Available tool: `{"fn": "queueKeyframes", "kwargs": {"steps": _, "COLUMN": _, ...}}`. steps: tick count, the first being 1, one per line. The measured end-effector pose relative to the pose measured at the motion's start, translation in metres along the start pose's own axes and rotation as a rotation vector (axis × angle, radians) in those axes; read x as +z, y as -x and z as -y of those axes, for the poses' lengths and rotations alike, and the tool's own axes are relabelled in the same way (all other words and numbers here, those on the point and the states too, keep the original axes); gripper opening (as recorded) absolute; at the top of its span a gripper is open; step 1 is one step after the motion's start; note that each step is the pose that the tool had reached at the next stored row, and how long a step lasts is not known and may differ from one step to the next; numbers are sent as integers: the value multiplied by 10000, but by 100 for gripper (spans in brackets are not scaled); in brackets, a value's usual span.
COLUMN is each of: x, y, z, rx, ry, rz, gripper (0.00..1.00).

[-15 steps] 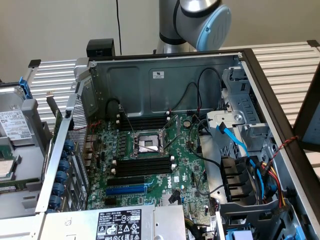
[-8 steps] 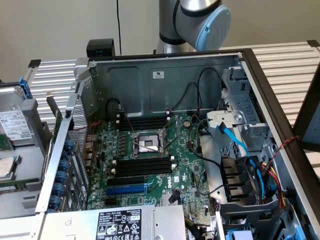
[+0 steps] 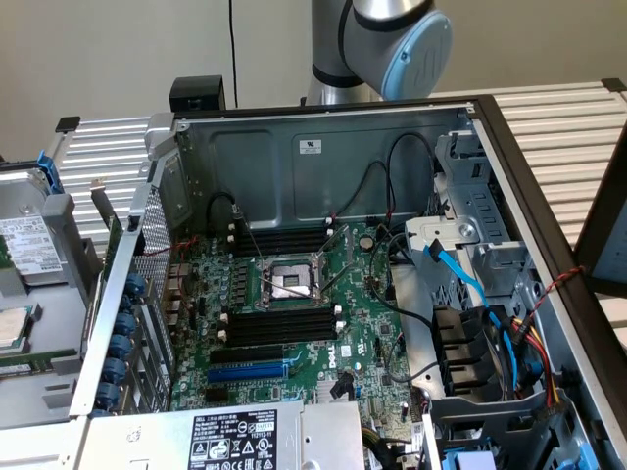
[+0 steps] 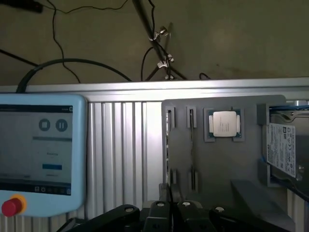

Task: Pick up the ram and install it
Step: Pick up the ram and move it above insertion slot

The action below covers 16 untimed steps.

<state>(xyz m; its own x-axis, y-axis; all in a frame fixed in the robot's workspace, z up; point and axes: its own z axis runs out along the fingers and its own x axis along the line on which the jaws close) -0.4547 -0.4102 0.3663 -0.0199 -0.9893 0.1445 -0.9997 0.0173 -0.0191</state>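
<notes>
Where the gripper hangs over the grey tray, its black body shows at the edge of the wrist view, just beside the nearer end of the ram. The ram is seen edge-on as a thin greenish strip, standing in the pair of holders farther from the processor. I cannot tell whether the gripper is open, closed or gripping the ram.

The processor lies flat in its own pocket on the tray. Beyond it, at the tray's edge, lies a hard drive with a white label.

The tray rests on a ribbed aluminium table. A pale blue control tablet with a lit screen and a red button lies on the same table, apart from the tray. Past the table's edge there is a dull brown floor with black cables trailing loosely across it.

In the exterior view an open computer case lies on its side on the table, with the arm rising behind it in front of a plain beige wall. The green mainboard faces up. Long black slots lie on either side of the open processor socket, and a blue slot lies nearer the camera
</notes>
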Motion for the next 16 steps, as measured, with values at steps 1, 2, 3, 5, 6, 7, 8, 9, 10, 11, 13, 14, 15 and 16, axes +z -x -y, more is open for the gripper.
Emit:
{"fn": "queueKeyframes", "kwargs": {"steps": 1, "x": -30, "y": 4, "z": 0, "rx": 1, "ry": -4, "rz": -18, "gripper": 12}}
{"fn": "queueKeyframes", "kwargs": {"steps": 2, "x": -57, "y": 6, "z": 0, "rx": 1, "ry": -6, "rz": -34, "gripper": 12}}
{"fn": "queueKeyframes", "kwargs": {"steps": 3, "x": -83, "y": 9, "z": 1, "rx": 1, "ry": -10, "rz": -49, "gripper": 12}}
{"fn": "queueKeyframes", "kwargs": {"steps": 5, "x": -127, "y": 14, "z": 1, "rx": 2, "ry": -19, "rz": -71, "gripper": 12}}
{"fn": "queueKeyframes", "kwargs": {"steps": 6, "x": -145, "y": 14, "z": 1, "rx": 3, "ry": -26, "rz": -74, "gripper": 12}}
{"fn": "queueKeyframes", "kwargs": {"steps": 7, "x": -162, "y": 16, "z": 1, "rx": 4, "ry": -37, "rz": -74, "gripper": 12}}
{"fn": "queueKeyframes", "kwargs": {"steps": 8, "x": -179, "y": 17, "z": 0, "rx": 7, "ry": -48, "rz": -74, "gripper": 12}}
{"fn": "queueKeyframes", "kwargs": {"steps": 9, "x": -198, "y": 16, "z": 1, "rx": 7, "ry": -55, "rz": -74, "gripper": 12}}
{"fn": "queueKeyframes", "kwargs": {"steps": 10, "x": -222, "y": 14, "z": 1, "rx": 7, "ry": -60, "rz": -74, "gripper": 12}}
{"fn": "queueKeyframes", "kwargs": {"steps": 11, "x": -239, "y": 12, "z": 2, "rx": 7, "ry": -63, "rz": -74, "gripper": 12}}
{"fn": "queueKeyframes", "kwargs": {"steps": 13, "x": -272, "y": 8, "z": 2, "rx": 9, "ry": -64, "rz": -72, "gripper": 12}}
{"fn": "queueKeyframes", "kwargs": {"steps": 14, "x": -281, "y": 5, "z": 1, "rx": 10, "ry": -64, "rz": -42, "gripper": 12}}
{"fn": "queueKeyframes", "kwargs": {"steps": 15, "x": -281, "y": 2, "z": 1, "rx": 11, "ry": -63, "rz": -2, "gripper": 12}}
{"fn": "queueKeyframes", "kwargs": {"steps": 16, "x": -282, "y": -2, "z": 2, "rx": 12, "ry": -59, "rz": 73, "gripper": 12}}
